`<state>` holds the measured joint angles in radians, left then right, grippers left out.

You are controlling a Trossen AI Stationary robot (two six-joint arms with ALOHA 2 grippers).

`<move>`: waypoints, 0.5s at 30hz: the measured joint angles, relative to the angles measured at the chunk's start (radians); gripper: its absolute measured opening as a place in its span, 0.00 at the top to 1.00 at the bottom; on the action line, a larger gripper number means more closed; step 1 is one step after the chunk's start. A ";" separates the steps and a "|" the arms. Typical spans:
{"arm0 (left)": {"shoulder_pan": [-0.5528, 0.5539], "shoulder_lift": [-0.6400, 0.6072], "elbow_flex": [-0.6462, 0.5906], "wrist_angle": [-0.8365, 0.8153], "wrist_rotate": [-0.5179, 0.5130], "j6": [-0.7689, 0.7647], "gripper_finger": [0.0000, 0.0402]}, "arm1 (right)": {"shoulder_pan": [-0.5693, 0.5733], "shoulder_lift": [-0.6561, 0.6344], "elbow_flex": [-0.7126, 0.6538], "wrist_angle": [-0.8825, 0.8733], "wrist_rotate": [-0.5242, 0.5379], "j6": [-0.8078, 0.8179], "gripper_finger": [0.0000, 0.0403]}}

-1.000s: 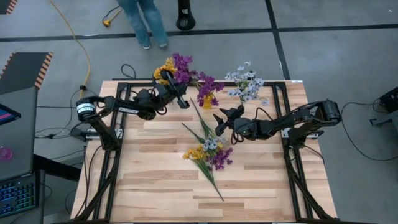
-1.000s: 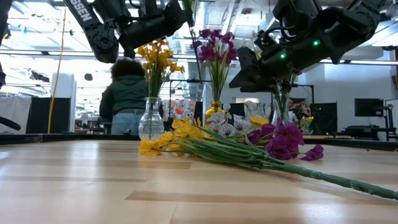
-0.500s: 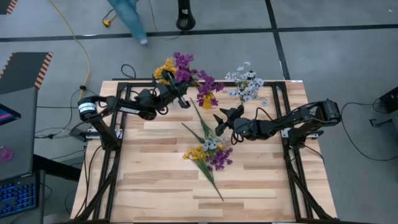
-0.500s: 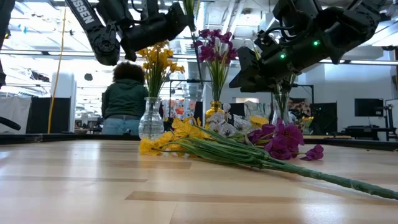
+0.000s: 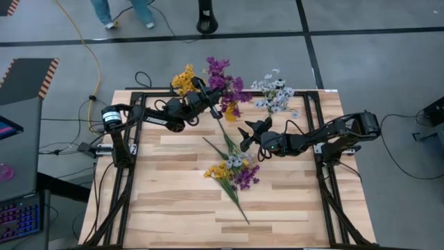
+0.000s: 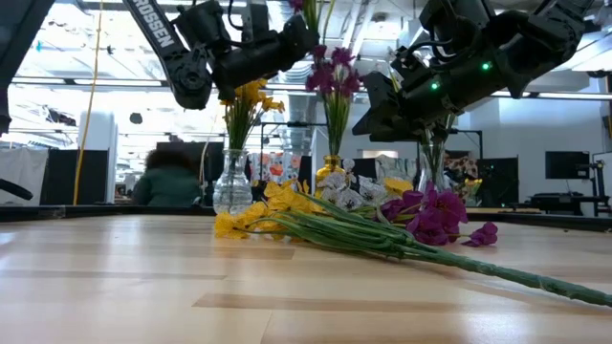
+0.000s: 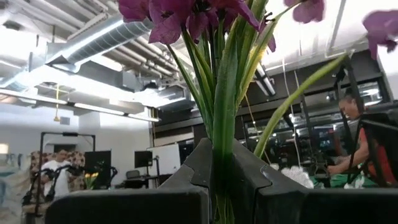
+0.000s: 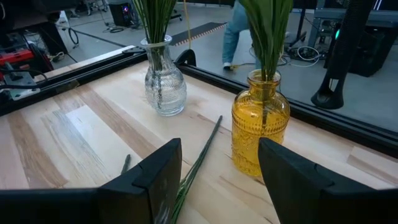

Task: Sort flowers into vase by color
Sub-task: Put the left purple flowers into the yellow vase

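The left tool [image 5: 202, 93] is raised above the far edge of the desk [image 5: 180, 201], clamped tight on the stem of a purple flower sprig [image 5: 217, 67]. In the left wrist view the green stem [image 7: 222, 143] runs straight up between the closed fingers [image 7: 124, 205], with the purple blossoms overhead. The sprig hangs over the amber vase [image 8: 260, 121], which already holds purple flowers [image 6: 334, 76].

The right tool [image 5: 248, 132] hovers mid-desk, its jaws spread wide and empty. In its wrist view the two fingers [image 8: 152, 174] frame the amber vase and, beside it, the clear glass vase [image 8: 163, 84] with the yellow flowers [image 5: 183, 78].

A third vase at the far right of the row carries the pale bluish-white flowers [image 5: 275, 94].

The unsorted pile [image 5: 232, 172] lies flat at desk centre: yellow, white and purple blossoms together, with long green stems [image 6: 449, 256] trailing toward the near edge.

A person [image 5: 121, 10] stands on the floor beyond the desk.
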<state>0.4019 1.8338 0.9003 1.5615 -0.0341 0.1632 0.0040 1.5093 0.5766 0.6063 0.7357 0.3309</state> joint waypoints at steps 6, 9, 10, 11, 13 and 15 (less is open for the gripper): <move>0.000 0.001 -0.003 -0.009 -0.029 -0.002 0.98 | 0.000 0.000 0.000 -0.001 0.000 0.000 0.40; 0.000 0.001 -0.003 -0.015 -0.046 -0.018 0.98 | 0.000 0.000 0.000 -0.001 0.000 0.000 0.40; 0.000 0.001 -0.003 -0.027 -0.057 -0.031 0.98 | 0.000 0.000 0.000 -0.001 0.000 0.000 0.40; 0.000 0.001 -0.003 -0.042 -0.069 -0.043 0.98 | 0.000 0.000 0.000 -0.001 0.000 0.000 0.40; 0.000 0.001 -0.004 -0.067 -0.084 -0.045 0.98 | 0.000 0.000 0.000 0.000 0.000 0.000 0.40; 0.000 0.001 -0.004 -0.076 -0.085 -0.046 0.98 | 0.000 0.000 0.000 0.000 0.000 0.000 0.40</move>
<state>0.4019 1.8343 0.8967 1.4854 -0.1192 0.1171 0.0041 1.5093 0.5766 0.6060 0.7361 0.3309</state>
